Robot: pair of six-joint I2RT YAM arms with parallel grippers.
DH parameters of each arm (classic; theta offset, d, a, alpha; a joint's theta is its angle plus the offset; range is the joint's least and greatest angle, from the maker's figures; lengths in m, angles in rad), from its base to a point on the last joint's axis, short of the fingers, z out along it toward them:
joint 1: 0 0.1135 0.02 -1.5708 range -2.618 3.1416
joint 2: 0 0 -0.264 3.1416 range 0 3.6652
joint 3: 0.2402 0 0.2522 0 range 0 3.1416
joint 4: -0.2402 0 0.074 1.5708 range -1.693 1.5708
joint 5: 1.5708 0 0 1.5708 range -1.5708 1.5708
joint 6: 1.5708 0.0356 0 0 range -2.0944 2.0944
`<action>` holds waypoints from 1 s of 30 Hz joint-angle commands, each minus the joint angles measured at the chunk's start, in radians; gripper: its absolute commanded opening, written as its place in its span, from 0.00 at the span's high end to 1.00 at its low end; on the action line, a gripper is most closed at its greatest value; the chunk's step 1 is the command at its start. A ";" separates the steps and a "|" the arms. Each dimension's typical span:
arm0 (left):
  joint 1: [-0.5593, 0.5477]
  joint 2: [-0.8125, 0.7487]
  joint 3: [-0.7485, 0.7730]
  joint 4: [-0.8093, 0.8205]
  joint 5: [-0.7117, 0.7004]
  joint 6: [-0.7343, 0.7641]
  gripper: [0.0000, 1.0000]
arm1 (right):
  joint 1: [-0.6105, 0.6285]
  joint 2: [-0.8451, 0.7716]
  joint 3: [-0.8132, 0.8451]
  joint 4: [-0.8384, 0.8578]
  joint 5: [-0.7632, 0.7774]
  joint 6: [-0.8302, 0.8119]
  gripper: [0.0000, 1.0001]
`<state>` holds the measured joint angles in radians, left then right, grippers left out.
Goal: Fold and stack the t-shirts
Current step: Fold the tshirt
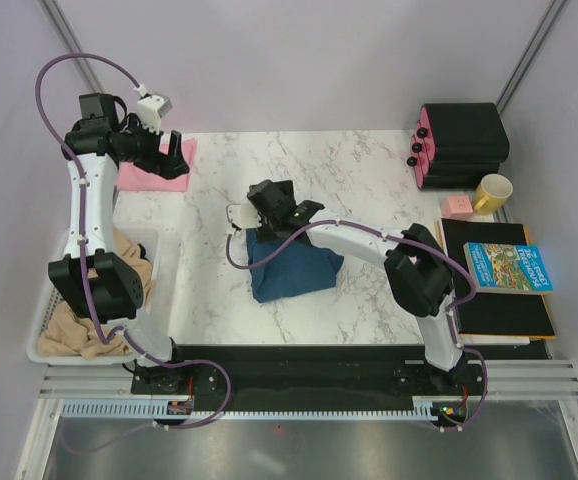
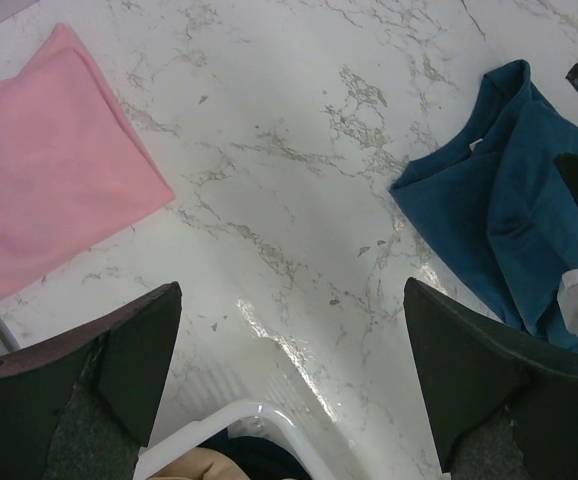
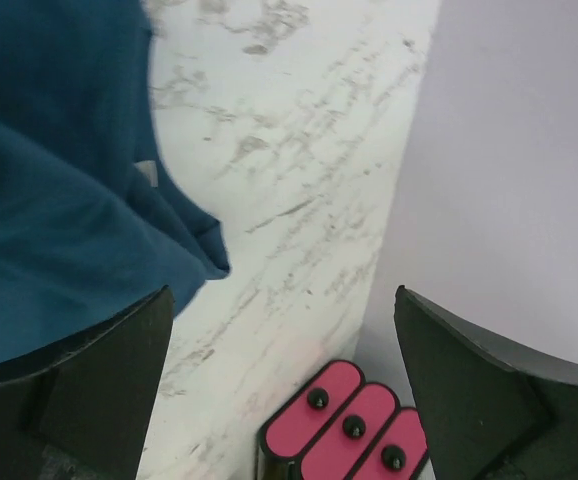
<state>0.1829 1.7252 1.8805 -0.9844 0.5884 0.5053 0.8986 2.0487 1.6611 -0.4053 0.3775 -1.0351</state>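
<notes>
Crumpled teal shirt (image 1: 291, 268) mid-frame, folded pink shirt (image 1: 155, 177) upper left. Looks soft, light, floppy; probably best pinched at a hem corner or shoulder. Right gripper (image 3: 281, 310) over the teal heap, fingers spread, holding nothing. Left gripper (image 2: 291, 300) near the pink, spread too.

At the centre of the top view lay a dark teal-blue t-shirt (image 1: 291, 268), and at upper left a pale pink t-shirt (image 1: 154, 175). The table (image 1: 369, 170) was white marble veined with grey. At right, the mug (image 1: 493, 192) was yellow and the book (image 1: 507, 267) blue with a multicoloured print.
</notes>
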 commanded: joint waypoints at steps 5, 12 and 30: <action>0.001 -0.007 -0.014 0.024 0.045 -0.036 0.01 | -0.029 -0.042 -0.007 0.188 0.138 0.056 0.02; -0.008 0.003 0.020 -0.186 0.169 0.126 0.00 | -0.168 -0.131 0.048 -0.303 -0.420 0.043 0.02; -0.328 0.227 -0.037 -0.553 0.436 0.291 0.07 | -0.613 0.299 0.606 -0.675 -1.297 0.334 0.05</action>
<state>-0.0662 1.9141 1.8404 -1.3220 0.9771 0.8001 0.2848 2.2410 2.1597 -0.9714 -0.6426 -0.7689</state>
